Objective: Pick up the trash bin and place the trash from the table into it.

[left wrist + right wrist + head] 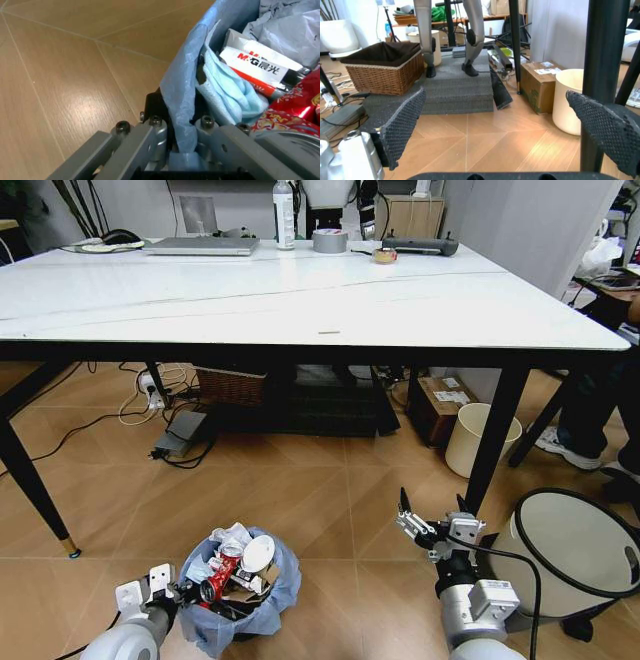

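The left hand [172, 592] is clamped on the crinkly blue-bagged trash bin [240, 615], where a white carton [260, 63] reads "M&G". The right hand [432, 520] hangs with fingers apart.

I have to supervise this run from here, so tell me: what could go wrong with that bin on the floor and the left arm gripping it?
The left gripper pinches the trash bin by its rim and thin blue liner, so the bag could tear or slip. The trash is heaped above the rim; a tilt may spill it. The right gripper hangs open near the table leg and could knock it.
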Robot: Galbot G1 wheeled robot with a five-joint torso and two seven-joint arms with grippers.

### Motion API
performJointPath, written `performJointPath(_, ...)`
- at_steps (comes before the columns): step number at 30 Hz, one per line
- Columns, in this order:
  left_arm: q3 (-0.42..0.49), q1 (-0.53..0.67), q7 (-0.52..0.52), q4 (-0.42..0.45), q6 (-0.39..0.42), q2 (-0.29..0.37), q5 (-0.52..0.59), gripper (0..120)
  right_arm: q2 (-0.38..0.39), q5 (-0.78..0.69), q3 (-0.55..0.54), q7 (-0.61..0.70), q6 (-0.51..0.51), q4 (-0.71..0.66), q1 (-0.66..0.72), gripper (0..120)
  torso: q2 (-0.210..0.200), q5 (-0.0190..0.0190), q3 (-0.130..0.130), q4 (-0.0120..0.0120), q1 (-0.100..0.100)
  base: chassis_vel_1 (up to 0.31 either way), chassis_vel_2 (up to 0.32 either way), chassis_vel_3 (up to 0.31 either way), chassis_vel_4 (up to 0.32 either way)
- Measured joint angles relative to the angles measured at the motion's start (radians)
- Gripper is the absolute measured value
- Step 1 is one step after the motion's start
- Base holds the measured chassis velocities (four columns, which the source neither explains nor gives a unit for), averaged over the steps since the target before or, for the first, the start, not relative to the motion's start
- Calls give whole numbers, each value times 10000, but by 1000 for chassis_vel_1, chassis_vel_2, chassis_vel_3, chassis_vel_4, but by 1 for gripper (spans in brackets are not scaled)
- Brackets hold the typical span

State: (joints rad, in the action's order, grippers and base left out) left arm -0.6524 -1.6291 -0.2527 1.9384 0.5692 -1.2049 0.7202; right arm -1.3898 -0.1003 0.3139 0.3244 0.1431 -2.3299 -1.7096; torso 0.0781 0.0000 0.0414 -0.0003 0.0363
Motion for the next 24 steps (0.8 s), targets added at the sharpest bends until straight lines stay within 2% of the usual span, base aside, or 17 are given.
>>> performJointPath(8,-61,6,232,-201,-183,-12,6,2,-17,4,-25,-4,0,46,-28,100,8,1,6,0,1,0,0,0,0)
performJointPath(18,-12,71,-329,-219,-114,-64,438,4,-14,10,-46,-7,-2,101,-48,100,12,3,10,0,2,0,0,0,0)
performJointPath(24,18,132,-468,-189,-55,-39,466,28,-12,12,-115,-14,-8,144,-42,100,15,-1,13,0,3,0,0,0,0)
